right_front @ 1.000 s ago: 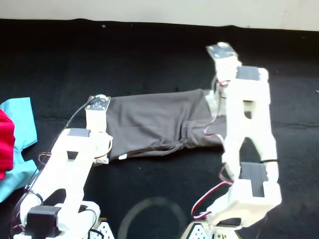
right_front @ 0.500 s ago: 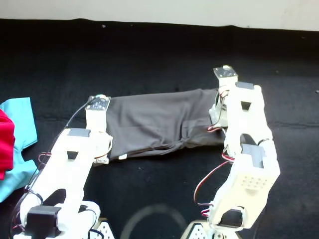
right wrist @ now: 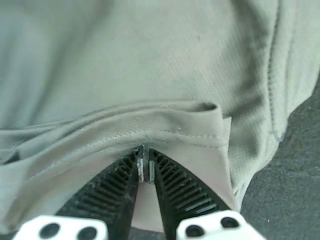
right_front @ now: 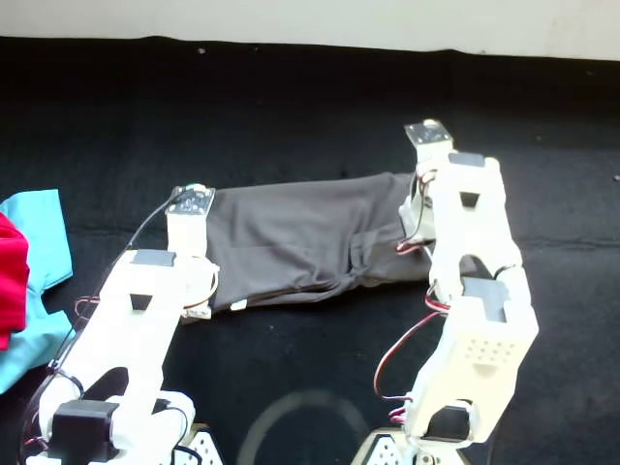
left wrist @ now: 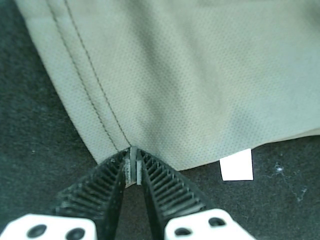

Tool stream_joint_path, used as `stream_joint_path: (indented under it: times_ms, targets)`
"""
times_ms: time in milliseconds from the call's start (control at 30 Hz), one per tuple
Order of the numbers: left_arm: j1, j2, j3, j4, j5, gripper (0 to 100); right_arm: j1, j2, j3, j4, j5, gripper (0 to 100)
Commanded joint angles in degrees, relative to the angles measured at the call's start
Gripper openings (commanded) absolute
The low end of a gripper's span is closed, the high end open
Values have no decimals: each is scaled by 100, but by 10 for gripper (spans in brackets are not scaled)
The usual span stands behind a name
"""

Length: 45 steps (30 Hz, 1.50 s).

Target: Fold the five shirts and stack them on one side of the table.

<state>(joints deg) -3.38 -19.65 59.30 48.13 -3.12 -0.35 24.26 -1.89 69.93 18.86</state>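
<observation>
The left gripper point(left wrist: 132, 160) and right gripper point(right wrist: 145, 160) pinch the grey knit shirt point(right_front: 291, 242); high view adds a turquoise shirt point(right_front: 48, 242) at 9 o'clock

lab-like setup: black-covered table point(right_front: 291, 107), white wall point(right_front: 387, 17)

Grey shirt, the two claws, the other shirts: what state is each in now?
grey shirt: laid out as a long band, gripped at both ends.
left claw: shut on the grey shirt's stitched hem.
right claw: shut on a fold of the grey shirt.
red shirt: lying on the teal shirt.
teal shirt: under the red shirt, not gripped.
</observation>
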Motion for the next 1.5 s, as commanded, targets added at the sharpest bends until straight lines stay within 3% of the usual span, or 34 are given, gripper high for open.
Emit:
stream_joint_path:
  times_ms: [0,133,533,633,833,1000,1200,1467]
  targets:
    - [31,-31,13,-44,0,10,-75,-101,-514,462,-62,9]
    - [22,-31,-163,0,9,10,-84,-558,-585,708,-62,9]
    - [13,13,-2492,1934,0,11,-75,-2484,-567,1736,-62,29]
    - [-154,22,-2712,1943,0,50,-75,-2712,-567,2035,-62,82]
    - [-1015,31,-2800,1873,-26,195,-75,-3354,-558,2501,-26,84]
    - [-1244,259,-2633,1442,-79,197,-84,-3908,-558,2703,-26,84]
    - [-1244,1420,-2853,1222,475,199,-92,-4180,-523,2853,-18,84]
    - [-1182,2352,-3530,1222,475,199,-92,-4910,743,2431,-9,84]
